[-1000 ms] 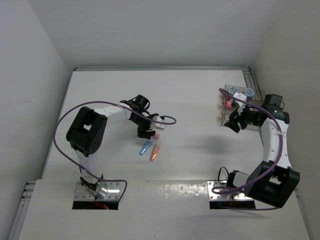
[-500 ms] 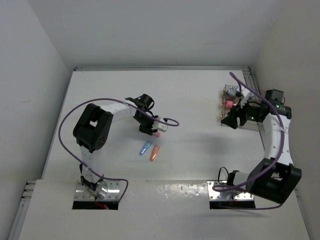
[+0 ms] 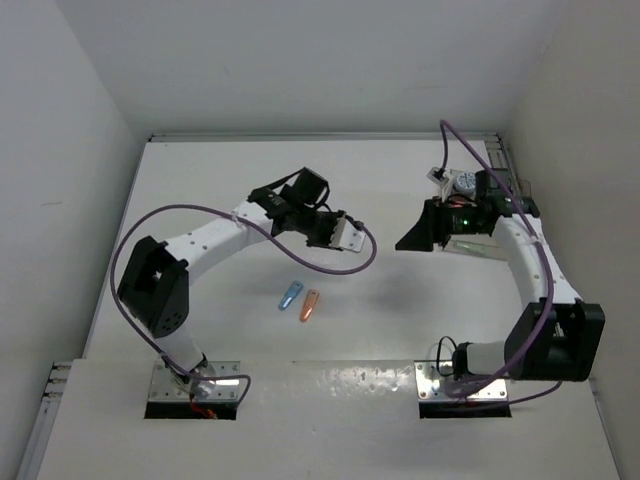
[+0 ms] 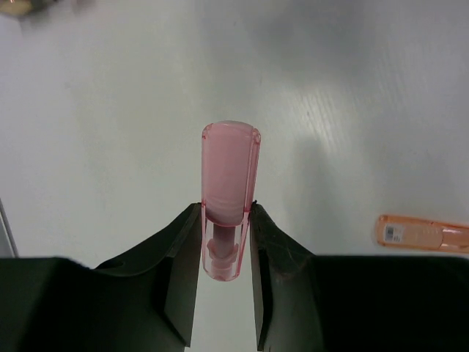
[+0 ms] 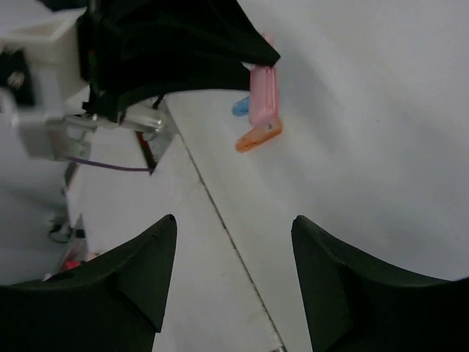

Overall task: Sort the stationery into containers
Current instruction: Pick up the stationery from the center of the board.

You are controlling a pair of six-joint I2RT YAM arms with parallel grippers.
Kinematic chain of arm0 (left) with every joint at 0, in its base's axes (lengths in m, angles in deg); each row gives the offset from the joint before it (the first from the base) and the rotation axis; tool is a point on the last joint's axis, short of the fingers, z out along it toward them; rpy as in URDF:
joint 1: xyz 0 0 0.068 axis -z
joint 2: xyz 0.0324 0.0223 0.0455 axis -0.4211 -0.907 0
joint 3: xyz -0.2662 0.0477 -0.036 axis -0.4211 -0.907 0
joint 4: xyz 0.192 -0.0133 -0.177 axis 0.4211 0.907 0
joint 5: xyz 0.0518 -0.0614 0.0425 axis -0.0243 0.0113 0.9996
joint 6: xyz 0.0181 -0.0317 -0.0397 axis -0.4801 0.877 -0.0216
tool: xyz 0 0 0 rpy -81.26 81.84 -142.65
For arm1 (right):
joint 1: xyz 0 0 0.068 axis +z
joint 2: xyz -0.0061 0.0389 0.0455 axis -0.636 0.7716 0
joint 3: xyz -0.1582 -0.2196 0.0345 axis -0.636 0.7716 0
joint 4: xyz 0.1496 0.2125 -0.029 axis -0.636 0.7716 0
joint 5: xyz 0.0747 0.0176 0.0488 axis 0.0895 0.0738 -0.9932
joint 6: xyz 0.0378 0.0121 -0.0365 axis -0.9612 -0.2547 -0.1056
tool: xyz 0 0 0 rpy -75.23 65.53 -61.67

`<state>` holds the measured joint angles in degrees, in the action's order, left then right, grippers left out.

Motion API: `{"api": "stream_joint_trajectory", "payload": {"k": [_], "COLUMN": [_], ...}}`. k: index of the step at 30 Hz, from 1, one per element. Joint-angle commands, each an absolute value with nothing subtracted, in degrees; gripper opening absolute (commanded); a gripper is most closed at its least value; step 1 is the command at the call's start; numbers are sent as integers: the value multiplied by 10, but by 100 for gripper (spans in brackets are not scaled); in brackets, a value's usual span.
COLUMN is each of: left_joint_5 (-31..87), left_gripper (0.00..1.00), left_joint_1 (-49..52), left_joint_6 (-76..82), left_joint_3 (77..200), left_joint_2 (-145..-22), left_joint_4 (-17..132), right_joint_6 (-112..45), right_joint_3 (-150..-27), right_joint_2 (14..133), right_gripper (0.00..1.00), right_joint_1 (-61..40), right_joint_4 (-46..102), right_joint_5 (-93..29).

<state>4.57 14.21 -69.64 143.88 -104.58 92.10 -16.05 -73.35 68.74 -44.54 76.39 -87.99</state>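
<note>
Pink capsule (image 4: 229, 198): I see it pinched upright in the left gripper (image 4: 226, 214), over the table (image 4: 110, 110); the orange capsule (image 4: 423, 233) lies nearby. The right gripper (image 5: 234, 220) stands spread, holding nothing.

Blue capsule (image 3: 290, 294), orange capsule (image 3: 309, 304), lying adjacent

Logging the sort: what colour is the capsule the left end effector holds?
Pink; the capsule shows best in left wrist view.

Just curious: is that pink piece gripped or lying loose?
Gripped: the left tool pinches the pink piece from both sides, near its end.
</note>
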Motion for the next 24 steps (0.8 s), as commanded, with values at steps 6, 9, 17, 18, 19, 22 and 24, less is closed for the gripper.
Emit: {"api": "stream_joint_trajectory", "payload": {"k": [6,9,17,18,19,22,24], "left_joint_5": [41,55,59,62,62,59,55], "left_gripper": [4,3,2,2,2,2,2], "left_joint_1": [247,262,265,265,264,264,265], "left_joint_6": [-696,-695,-685,-686,-687,-685,-685], "left_joint_3": [1475,1479,1502,1502,1503,1504,1505], "left_joint_2": [-1018,-1012,-1004,-1004,-1004,-1002,-1002], "left_joint_4": [986,995,999,1001,1000,1001,1002], "right_joint_6": [-248,-222,-105,-96,-84,-48,-41], "right_joint_3": [-797,-818,-826,-825,-822,-804,-793], "right_joint_2": [795,817,849,849,849,847,844], "right_gripper": [61,60,57,56,55,53,53], "right_joint_1": [-364,-356,-327,-326,-325,-326,-327], "right_joint_4": [757,799,926,934,952,971,966], "right_joint_5": [-949,-958,-956,-959,-960,-960,-959]}}
